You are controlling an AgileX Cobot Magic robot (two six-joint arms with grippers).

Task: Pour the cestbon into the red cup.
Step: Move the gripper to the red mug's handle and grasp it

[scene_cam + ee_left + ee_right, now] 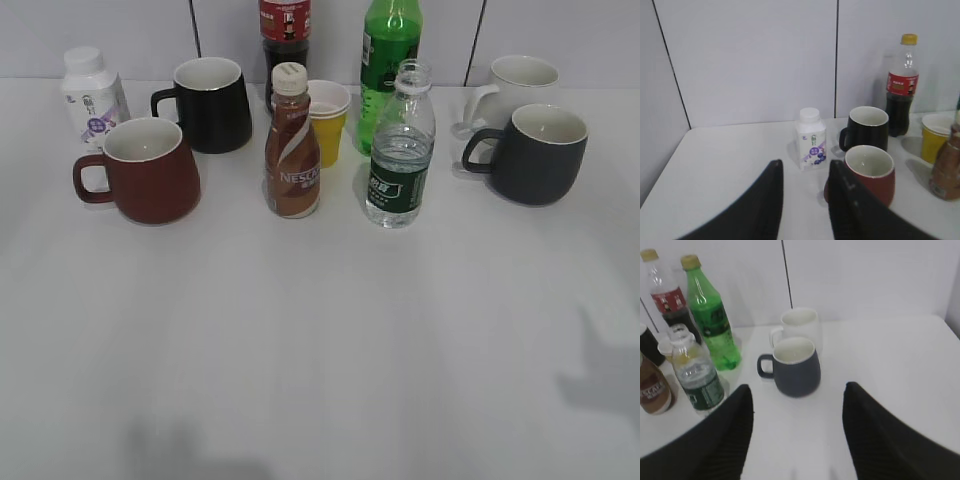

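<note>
The ribbed clear cestbon, uncapped, is standing upright mid-tabletop beside the brown Nescafe bottle. The squat, glossy red cup is sitting at the left. Both the left tool and right tool are hanging spread, gripping nothing, above the bare white tabletop.

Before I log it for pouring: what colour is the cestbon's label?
Dark green label, clearest in the exterior view.
</note>
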